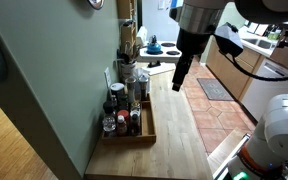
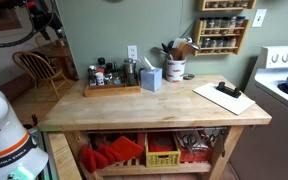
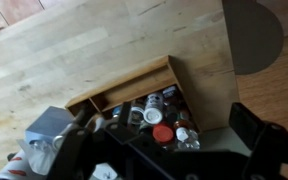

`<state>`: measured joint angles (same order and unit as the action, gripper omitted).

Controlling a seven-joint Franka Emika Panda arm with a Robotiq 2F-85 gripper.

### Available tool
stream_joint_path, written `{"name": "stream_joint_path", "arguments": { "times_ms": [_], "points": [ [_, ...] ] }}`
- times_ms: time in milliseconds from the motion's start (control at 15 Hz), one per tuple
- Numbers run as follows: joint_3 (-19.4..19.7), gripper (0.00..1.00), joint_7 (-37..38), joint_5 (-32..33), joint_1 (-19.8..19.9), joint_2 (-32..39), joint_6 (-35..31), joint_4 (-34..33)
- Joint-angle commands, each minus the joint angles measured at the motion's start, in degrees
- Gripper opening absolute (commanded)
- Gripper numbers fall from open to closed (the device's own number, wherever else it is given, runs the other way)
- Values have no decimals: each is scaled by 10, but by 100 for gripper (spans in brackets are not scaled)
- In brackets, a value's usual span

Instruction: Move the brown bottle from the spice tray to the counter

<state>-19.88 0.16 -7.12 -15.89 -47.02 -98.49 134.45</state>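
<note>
**Ana:** Where is the brown bottle [image 1: 134, 120]?

**Ben:** It stands in the spice tray [image 2: 114, 91] on the bench [image 1: 174, 130], squeezed in with the jars [image 3: 162, 133].

**Ana:** And the end effector [image 1: 180, 84]?

**Ben:** High up over the bench, away from the tray. It is spread wide and holds nothing.

**Ana:** What could go wrong?

**Ben:** The jars stand so close together. Coming down, it might knock one over or grab the wrong one.

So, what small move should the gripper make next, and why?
Probably move the gripper sideways over the tray, then lower it. It hangs open above bare counter, well apart from the bottles, and holds nothing.
</note>
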Motion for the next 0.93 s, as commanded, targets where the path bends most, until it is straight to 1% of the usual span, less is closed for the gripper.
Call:
{"name": "stream_joint_path", "arguments": {
  "times_ms": [0,67,133,267,533,600,867],
  "points": [
    [-20,100,17,-49,-37,21,-107,26],
    [-20,100,-8,-59,-54,34,-142,29],
    [-17,100,12,-29,-36,18,-92,13],
    [-20,100,11,-37,-52,32,-127,20],
    [-20,100,9,-38,-55,40,-131,20],
    [-21,100,0,-41,-57,53,-153,19],
    [-35,100,5,-45,-61,103,-218,16]
  ]
}}
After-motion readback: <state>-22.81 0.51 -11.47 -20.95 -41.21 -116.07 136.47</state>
